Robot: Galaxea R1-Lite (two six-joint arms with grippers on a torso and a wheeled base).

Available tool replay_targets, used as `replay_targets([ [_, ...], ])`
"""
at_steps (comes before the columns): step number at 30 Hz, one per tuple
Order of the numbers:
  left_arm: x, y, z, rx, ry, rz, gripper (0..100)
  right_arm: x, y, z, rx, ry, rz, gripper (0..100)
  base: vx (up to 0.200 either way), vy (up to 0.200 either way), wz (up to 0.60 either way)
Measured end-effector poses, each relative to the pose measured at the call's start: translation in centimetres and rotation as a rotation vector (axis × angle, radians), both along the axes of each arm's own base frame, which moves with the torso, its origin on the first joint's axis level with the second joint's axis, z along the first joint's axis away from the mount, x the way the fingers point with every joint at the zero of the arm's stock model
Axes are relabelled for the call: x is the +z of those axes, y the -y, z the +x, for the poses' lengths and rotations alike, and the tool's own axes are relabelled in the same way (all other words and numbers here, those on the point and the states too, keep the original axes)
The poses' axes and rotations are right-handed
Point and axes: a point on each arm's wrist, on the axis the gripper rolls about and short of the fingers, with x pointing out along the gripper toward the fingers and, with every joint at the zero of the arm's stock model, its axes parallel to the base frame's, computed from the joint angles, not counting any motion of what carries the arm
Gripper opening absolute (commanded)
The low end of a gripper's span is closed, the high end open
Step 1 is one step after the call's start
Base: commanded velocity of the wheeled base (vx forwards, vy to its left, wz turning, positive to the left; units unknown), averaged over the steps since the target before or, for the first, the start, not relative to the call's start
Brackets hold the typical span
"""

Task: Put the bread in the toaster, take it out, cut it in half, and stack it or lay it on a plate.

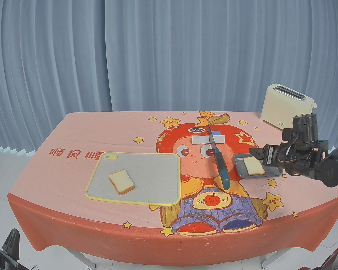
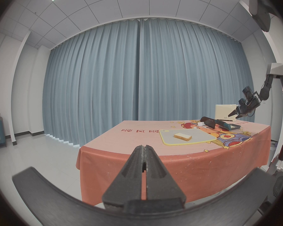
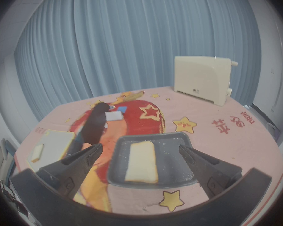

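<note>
Two bread pieces lie apart on the table. One (image 1: 121,182) rests on the pale cutting board (image 1: 154,173), left of centre. The other (image 1: 254,165) lies in a grey tray (image 1: 239,167) at the right, and my right gripper (image 1: 258,155) hovers open just over that tray's right side. In the right wrist view its fingers (image 3: 81,160) straddle the tray (image 3: 173,160) and the bread (image 3: 143,162) without touching. The cream toaster (image 1: 285,105) stands at the far right, slot empty. My left gripper (image 2: 144,167) is shut on nothing, low and well off the table's left end.
A teal-handled knife (image 1: 221,165) lies between board and tray, blade pointing toward the far side. A small white card (image 1: 208,139) lies under its blade tip. Blue curtains hang behind the table. The front right table edge is close to the tray.
</note>
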Motion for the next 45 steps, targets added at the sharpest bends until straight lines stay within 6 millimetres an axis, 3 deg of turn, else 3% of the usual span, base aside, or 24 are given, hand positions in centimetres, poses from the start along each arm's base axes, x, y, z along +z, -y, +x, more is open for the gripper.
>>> replay_targets([
  [6, 0.0, 0.0, 0.0, 0.0, 0.0, 0.0, 0, 3.5, -0.5, -3.5, 0.067, 0.094, 0.023, 100, 0.0, 0.0, 0.0],
  [12, 0.0, 0.0, 0.0, 0.0, 0.0, 0.0, 0, 4.8, -1.0, -6.0, 0.128, 0.137, 0.019, 100, 0.0, 0.0, 0.0],
  [22, 0.0, 0.0, 0.0, 0.0, 0.0, 0.0, 0, 5.8, -0.7, -7.3, 0.158, 0.185, -0.001, 100, 0.0, 0.0, 0.0],
  [45, 0.0, 0.0, 0.0, 0.002, 0.0, -0.005, 0, 5.5, -1.2, -8.4, 0.212, 0.192, -0.024, 100, 0.0, 0.0, 0.0],
])
